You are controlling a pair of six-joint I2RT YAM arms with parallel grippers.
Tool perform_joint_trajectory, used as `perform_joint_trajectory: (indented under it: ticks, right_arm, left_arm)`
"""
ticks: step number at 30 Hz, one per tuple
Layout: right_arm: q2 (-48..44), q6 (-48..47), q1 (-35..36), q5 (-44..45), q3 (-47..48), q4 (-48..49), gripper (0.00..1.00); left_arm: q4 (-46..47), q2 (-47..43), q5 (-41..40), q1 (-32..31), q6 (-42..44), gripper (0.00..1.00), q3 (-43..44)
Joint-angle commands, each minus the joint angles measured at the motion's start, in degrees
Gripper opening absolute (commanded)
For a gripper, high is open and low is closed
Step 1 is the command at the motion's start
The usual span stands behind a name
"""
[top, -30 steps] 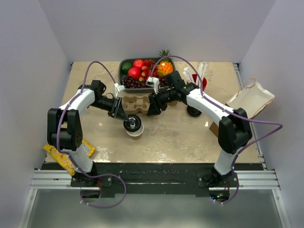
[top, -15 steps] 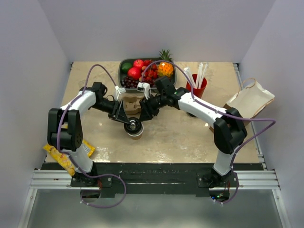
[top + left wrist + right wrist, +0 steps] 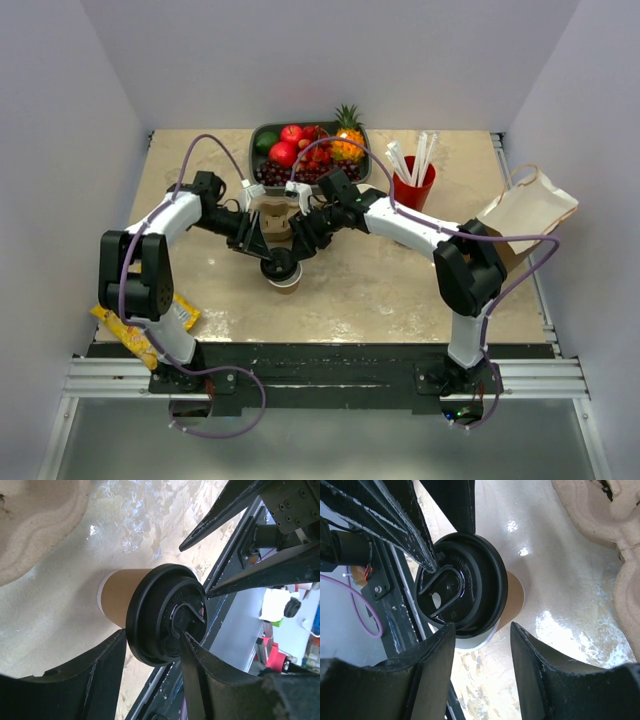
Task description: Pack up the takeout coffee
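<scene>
The takeout coffee, a kraft-brown cup [image 3: 287, 283] with a black lid [image 3: 281, 268], stands on the table in front of the tan carrier [image 3: 272, 213]. My left gripper [image 3: 265, 250] comes in from the left. In the left wrist view it [image 3: 152, 631] rests part open against the lid [image 3: 160, 605], one finger outside the rim and one on the lid's top. The lid sits slightly askew on the cup [image 3: 125, 590]. My right gripper [image 3: 300, 243] is open just right of the cup; in its own view [image 3: 481, 626] the jaws stand apart at the cup [image 3: 515, 597] and lid [image 3: 470, 575].
A tray of fruit [image 3: 305, 145] stands at the back. A red cup of white straws [image 3: 413, 185] is at back right. A white paper bag [image 3: 527, 210] lies at the right edge. A yellow snack packet [image 3: 135, 330] lies at front left.
My right arm has swung left and its gripper now sits beside the cup. My left gripper and the lid have hardly moved.
</scene>
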Motion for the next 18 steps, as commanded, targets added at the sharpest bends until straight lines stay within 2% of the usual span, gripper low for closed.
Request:
perform_joint_trajectory:
  ticks: [1, 7, 18]
  right_arm:
    - [-1.04, 1.35, 0.22, -1.18, 1.7, 2.01, 0.51]
    - [-2.18, 2.05, 0.22, -1.44, 1.88, 2.19, 0.51]
    - [-4.55, 0.38, 0.14, -0.21, 0.65, 0.17, 0.51]
  left_arm:
    - [0.99, -3.48, -1.21, -1.13, -0.25, 0.51, -0.27]
    - [1.69, -4.72, -4.9, -2.54, 0.37, 0.51, -0.71]
    - [1.69, -3.58, -5.17, -5.88, 1.6, 0.52, 0.7]
